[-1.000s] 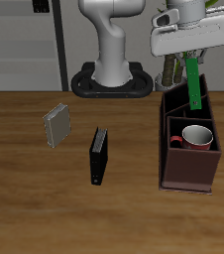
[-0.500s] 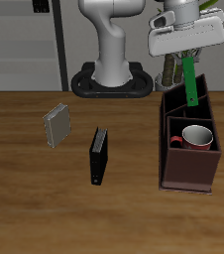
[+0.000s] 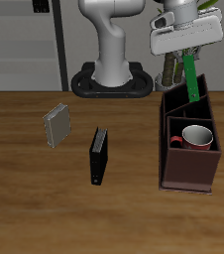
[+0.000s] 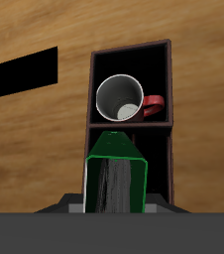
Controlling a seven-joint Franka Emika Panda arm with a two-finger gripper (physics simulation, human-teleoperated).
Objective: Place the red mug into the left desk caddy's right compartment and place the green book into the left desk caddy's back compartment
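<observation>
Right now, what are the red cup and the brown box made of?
The red mug looks like glazed ceramic: a mottled red outside and a smooth pale inside. The left desk caddy looks like dark stained wood or board, with flat matte panels; the render leaves that open.

You are looking at a matt wood-grain brown table [image 3: 45, 208], a smooth dark maroon boxy caddy [image 3: 189, 171], and a glossy red mottled mug [image 4: 122, 98].

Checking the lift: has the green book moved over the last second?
Yes. The green book has risen slightly, its lower end now higher against the left desk caddy.
</observation>
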